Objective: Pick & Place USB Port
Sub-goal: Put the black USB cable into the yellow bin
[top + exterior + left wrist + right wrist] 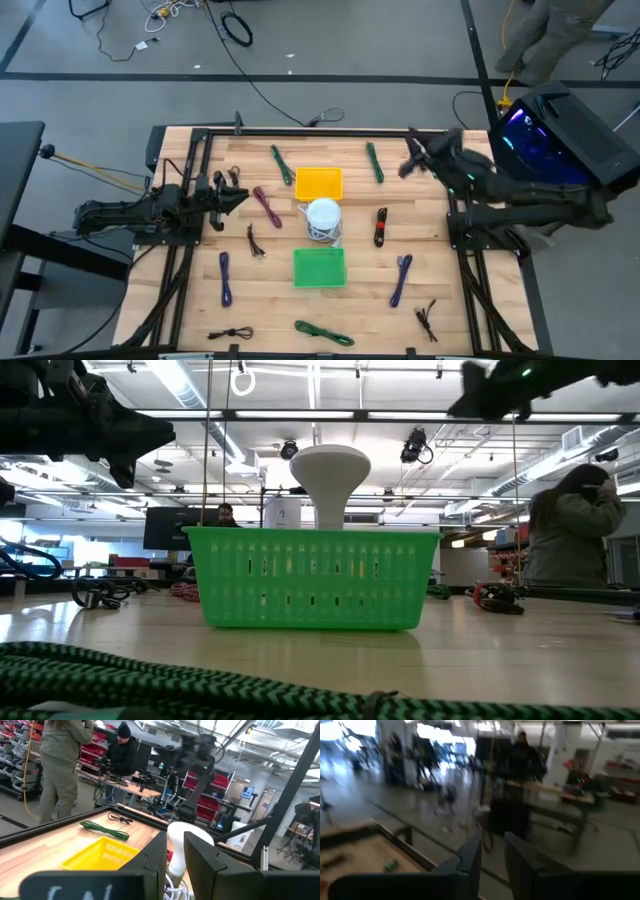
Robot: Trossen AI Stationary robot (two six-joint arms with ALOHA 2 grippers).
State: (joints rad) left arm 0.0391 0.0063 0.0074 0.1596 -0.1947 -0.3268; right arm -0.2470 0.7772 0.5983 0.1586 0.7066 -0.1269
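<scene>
The USB port (381, 227), a bundled black cable with a red tie, lies flat on the wooden table right of centre, next to a white round-topped object (323, 215). No gripper touches it. My left gripper (238, 197) hovers slightly open over the table's left part, pointing toward the centre; its wrist view shows the narrow slit between its fingers (175, 855). My right gripper (408, 163) is raised above the far right part of the table, beyond the USB port, and slightly open, facing the far edge.
A yellow basket (318, 183) sits far of centre and a green basket (319, 267) near of centre. Purple, green and maroon straps and dark wire ties lie scattered around. A person (560, 30) stands beyond the far right corner.
</scene>
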